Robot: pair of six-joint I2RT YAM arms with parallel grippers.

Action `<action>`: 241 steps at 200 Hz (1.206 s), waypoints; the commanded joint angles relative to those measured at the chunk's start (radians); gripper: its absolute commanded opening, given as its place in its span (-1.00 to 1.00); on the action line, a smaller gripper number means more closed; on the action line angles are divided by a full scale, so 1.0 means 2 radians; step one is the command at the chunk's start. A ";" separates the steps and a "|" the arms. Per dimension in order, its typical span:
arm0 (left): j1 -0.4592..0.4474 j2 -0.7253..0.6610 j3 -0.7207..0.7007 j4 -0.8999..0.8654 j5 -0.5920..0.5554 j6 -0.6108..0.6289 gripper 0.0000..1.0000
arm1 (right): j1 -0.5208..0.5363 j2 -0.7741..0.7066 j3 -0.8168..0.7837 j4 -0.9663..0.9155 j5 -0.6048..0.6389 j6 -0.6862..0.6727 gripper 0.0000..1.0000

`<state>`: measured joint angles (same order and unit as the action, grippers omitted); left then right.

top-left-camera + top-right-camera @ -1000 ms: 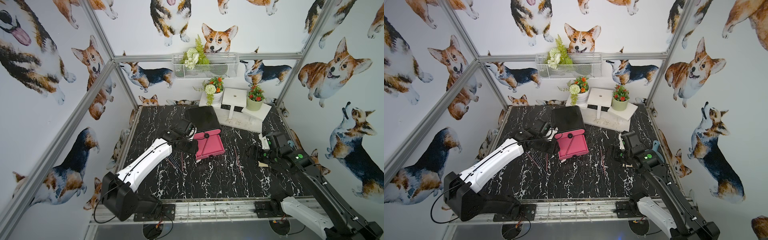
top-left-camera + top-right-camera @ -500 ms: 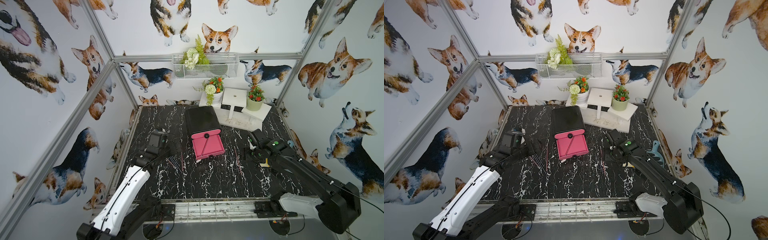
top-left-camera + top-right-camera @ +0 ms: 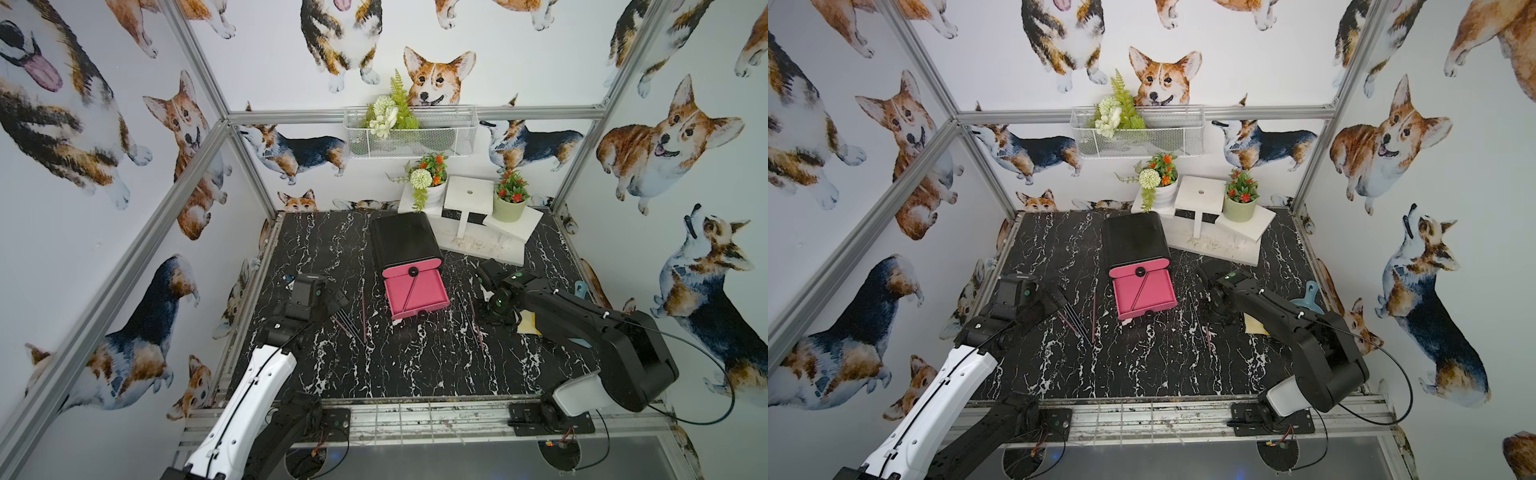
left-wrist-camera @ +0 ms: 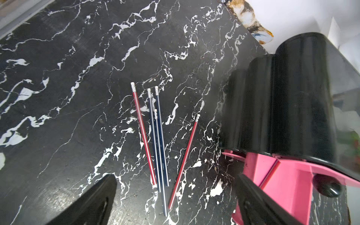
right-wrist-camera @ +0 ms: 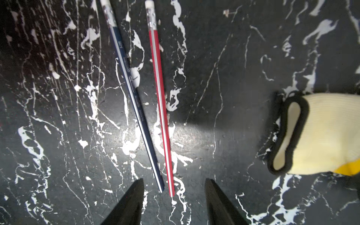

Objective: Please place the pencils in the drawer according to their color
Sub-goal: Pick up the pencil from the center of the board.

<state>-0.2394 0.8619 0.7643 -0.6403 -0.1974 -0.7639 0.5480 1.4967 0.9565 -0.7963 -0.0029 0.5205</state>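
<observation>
Checking both top views first: the pink drawer point(image 3: 432, 291) stands pulled out of its black cabinet point(image 3: 405, 239) at mid-table, and one pencil point(image 3: 411, 291) lies slantwise inside it. Loose pencils point(image 3: 353, 322) sit on the marble table point(image 3: 395, 365) to the left of the drawer, close by my left arm point(image 3: 266, 374). A second pair point(image 3: 478, 332) lies to the drawer's right, near my right arm point(image 3: 573, 309).

Over to the left wrist camera: my left gripper point(image 4: 175, 175) is spread wide, with nothing in it. Ahead of it, five pencils lie flat on the marble. Two red pencils point(image 4: 144, 136) flank three dark blue pencils point(image 4: 160, 148) bunched side by side, eraser ends farthest from the fingers. The pink drawer shows past one finger.

Right wrist camera: my right gripper point(image 5: 174, 180) is partly spread, and its fingers grip nothing. A dark blue pencil point(image 5: 134, 93) and a red pencil point(image 5: 159, 93) lie close together, their near tips reaching the gap between my fingertips. Whether the fingers are down on the table, I can't tell. A cream knit glove point(image 5: 321, 132) with a black cuff lies well off to the side.
</observation>
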 commanded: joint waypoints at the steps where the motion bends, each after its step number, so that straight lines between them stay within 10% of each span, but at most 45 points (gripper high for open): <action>1: 0.005 0.000 -0.003 0.000 -0.011 -0.010 1.00 | 0.000 0.029 0.009 0.022 -0.003 -0.013 0.06; 116: 0.018 0.005 -0.014 0.011 0.008 -0.010 1.00 | 0.000 0.111 -0.007 0.042 -0.001 0.000 -0.26; 182: 0.024 0.012 -0.011 0.018 0.014 -0.008 1.00 | -0.008 0.132 -0.039 0.049 -0.004 0.041 -1.00; 241: 0.026 0.017 -0.011 0.018 0.014 -0.005 1.00 | -0.030 0.086 -0.043 0.050 -0.033 0.038 -1.00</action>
<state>-0.1886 0.8921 0.7387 -0.6167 -0.1726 -0.7834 0.4946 1.6665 0.9070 -0.6857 -0.0776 0.5911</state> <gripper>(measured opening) 0.999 0.096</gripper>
